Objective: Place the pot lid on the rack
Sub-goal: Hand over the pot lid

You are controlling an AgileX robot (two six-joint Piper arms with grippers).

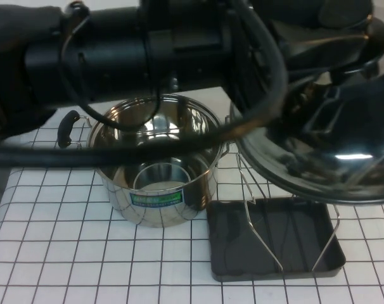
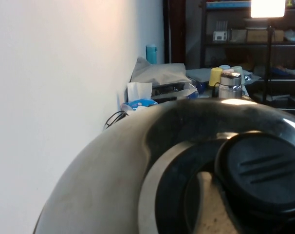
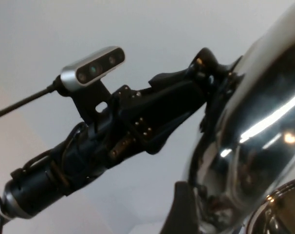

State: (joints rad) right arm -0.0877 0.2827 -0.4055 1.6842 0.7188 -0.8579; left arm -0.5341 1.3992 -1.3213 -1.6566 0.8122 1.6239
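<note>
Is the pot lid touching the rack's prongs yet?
Cannot tell. In the high view the pot lid hangs tilted over the rack, its rim overlapping the prongs, with no plain gap or contact. Neither wrist view shows the rack.

The pot lid (image 1: 319, 158), at the right of the high view, is mirror-polished steel with a matt black plastic knob (image 2: 262, 170). The pot (image 1: 157, 168) at centre is glossy steel too. The rack (image 1: 262, 209) is thin bright wire over a matt dark grey tray (image 1: 274, 266). The worktop (image 1: 84, 259) looks like white gridded cloth.

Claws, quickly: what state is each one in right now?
Left claw: at the pot lid's edge, gripping it.
Right claw: over the lid, cannot be told.
</note>
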